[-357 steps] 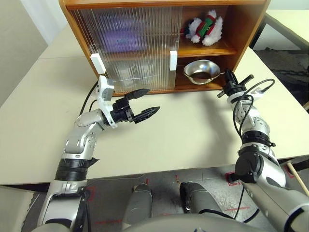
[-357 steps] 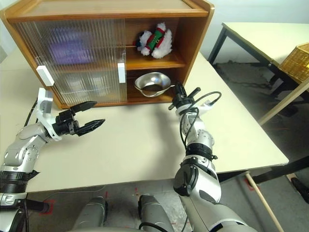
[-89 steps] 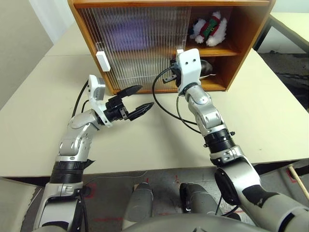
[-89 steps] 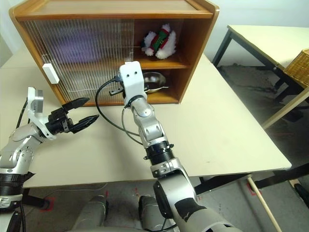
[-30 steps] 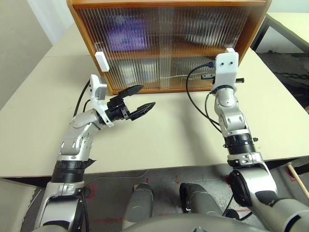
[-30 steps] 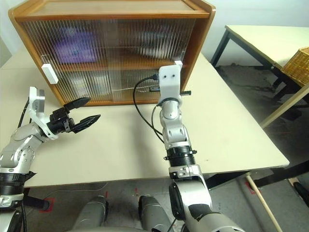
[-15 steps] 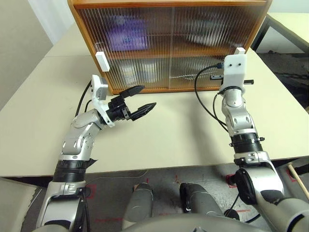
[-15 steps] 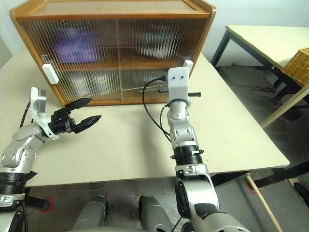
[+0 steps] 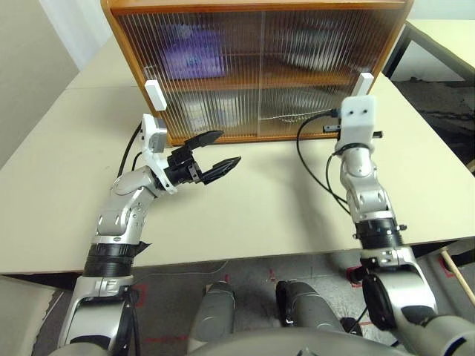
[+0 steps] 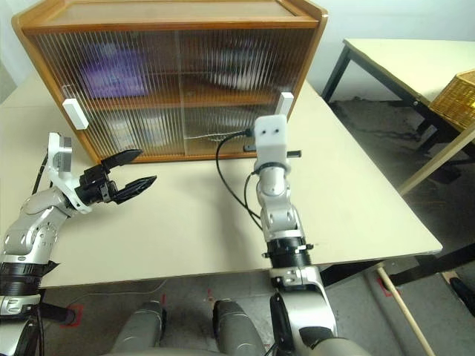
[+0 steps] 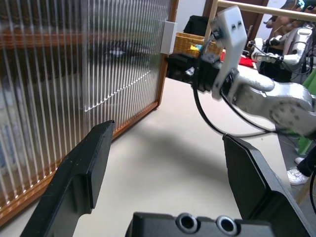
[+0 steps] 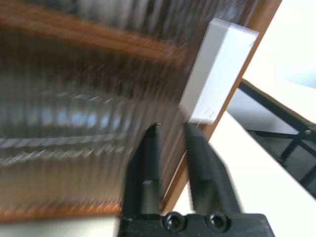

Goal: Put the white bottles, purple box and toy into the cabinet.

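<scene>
The cabinet [image 9: 256, 15] stands at the back of the table with both ribbed doors slid shut. The purple box [image 9: 194, 59] shows as a blur behind the left door on the upper shelf. Pale shapes low behind that door may be the white bottles; I cannot tell. The toy is hidden behind the right door. My right gripper [image 12: 171, 126] is open by a narrow gap and holds nothing, just short of the right door's white handle [image 9: 364, 84]. My left gripper [image 9: 230, 147] hovers open and empty over the table, in front of the left door.
The cream table [image 9: 260, 208] has free room in front of the cabinet. The left door's white handle [image 9: 151, 94] is near my left arm. Off to the right stand a second table [image 10: 415, 55] and a wicker basket [image 10: 456, 89].
The right door's handle has reached the cabinet's right post. My right gripper has come off it, dropped back a little, and its fingers have parted. The left arm has not moved.
</scene>
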